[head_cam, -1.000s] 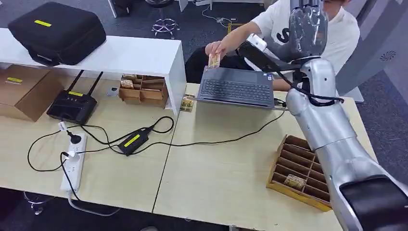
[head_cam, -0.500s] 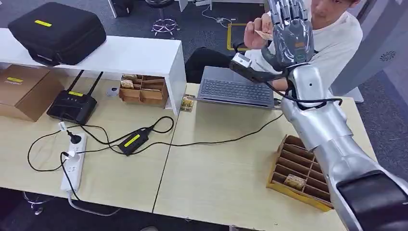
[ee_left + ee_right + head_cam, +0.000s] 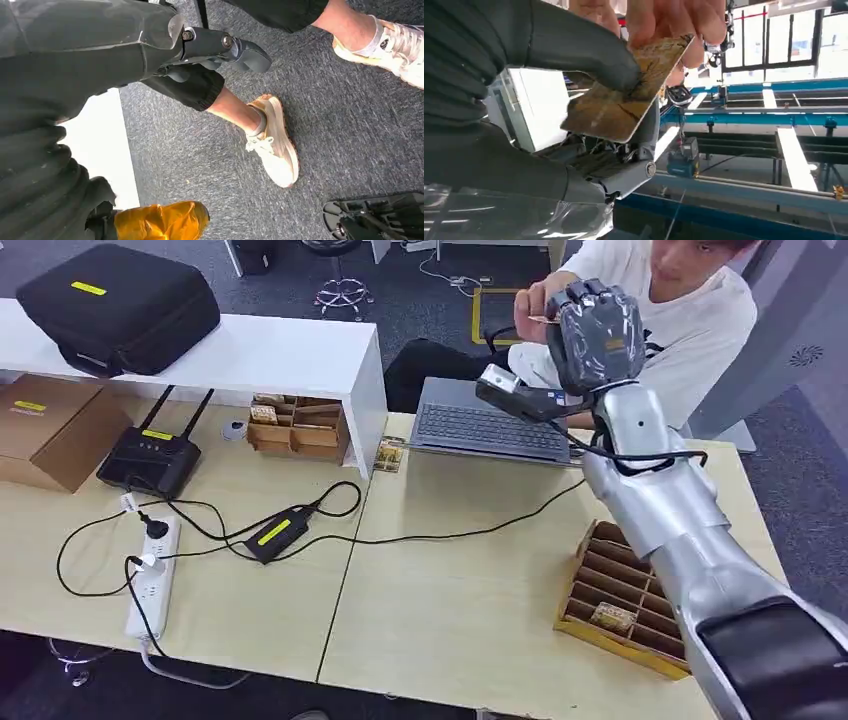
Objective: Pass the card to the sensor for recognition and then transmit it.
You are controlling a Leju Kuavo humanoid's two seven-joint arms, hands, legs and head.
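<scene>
**Operator:** While the right hand (image 3: pixel 596 335) is raised above the far edge of the table (image 3: pixel 470 590), what is its state, and where is the card (image 3: pixel 624 95)?

**Technician:** In the right wrist view the thick thumb (image 3: pixel 589 50) presses on the face of the card while darker fingers (image 3: pixel 624 170) sit behind it, so the hand pinches the card. A person's hand (image 3: pixel 659 20) grips the card's far edge at the same time. Both parties hold it; which one bears it cannot be determined.

**Operator:** And the left hand?

**Technician:** The left hand (image 3: pixel 75 55) hangs toward the carpet. Its fingers are not clear enough to read, so I cannot tell its state.

**Operator:** How should the card handle?

**Technician:** Judged from its look: thin, light, stiff, with a glossy face that is likely slippery. It should flex slightly but not fold. A pinch across the flat faces, close to the edge nearest the palm, leaves most of the surface free for reading.

**Operator:** Risks?

**Technician:** A shallow pinch may let the card pivot or slide out once the person lets go. The thumb contact lies near the card's middle, which appears adequate. The laptop (image 3: pixel 490 425) lies below the hand, and the wooden tray (image 3: pixel 625 590) sits nearer the robot's body.
</scene>
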